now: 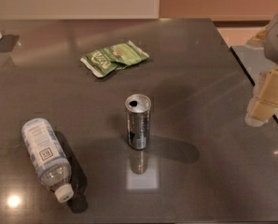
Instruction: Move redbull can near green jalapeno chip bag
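Standing upright near the tabletop's middle, the redbull can (138, 121) is well apart from the green jalapeno chip bag (114, 58), which lies flat toward the far edge. The gripper (262, 107) hangs at the right edge, touching nothing; it is spread open.

Dim warm glare (gripper (259, 113) at right)

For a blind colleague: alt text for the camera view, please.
A redbull can stands upright on a table, apart from the green jalapeno chip bag behind it. A plastic bottle lies front left; the gripper hangs at right.
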Controlling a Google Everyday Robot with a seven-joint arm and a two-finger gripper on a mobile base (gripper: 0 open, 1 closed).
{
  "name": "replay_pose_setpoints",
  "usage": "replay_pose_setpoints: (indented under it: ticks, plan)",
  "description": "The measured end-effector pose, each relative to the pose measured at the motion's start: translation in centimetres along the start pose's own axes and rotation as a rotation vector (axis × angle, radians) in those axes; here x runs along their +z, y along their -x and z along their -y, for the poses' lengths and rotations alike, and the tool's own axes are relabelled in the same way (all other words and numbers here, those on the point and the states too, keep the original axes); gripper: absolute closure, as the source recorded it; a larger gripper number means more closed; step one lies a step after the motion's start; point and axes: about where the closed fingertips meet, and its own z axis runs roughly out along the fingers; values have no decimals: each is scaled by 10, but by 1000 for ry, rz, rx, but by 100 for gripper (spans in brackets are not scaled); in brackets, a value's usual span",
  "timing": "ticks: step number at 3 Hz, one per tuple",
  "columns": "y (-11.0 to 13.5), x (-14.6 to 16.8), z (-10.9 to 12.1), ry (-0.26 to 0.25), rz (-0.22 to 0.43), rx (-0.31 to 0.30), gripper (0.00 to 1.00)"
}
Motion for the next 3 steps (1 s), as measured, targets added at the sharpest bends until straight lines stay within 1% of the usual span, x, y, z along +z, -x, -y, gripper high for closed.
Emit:
replay_pose_setpoints:
  ticks: [1, 2, 3]
  plan:
    - [1, -1, 0, -3, 3, -1, 0]
    - [19, 5, -5, 25, 76, -18, 0]
    - [56, 17, -15, 82, 217, -53, 0]
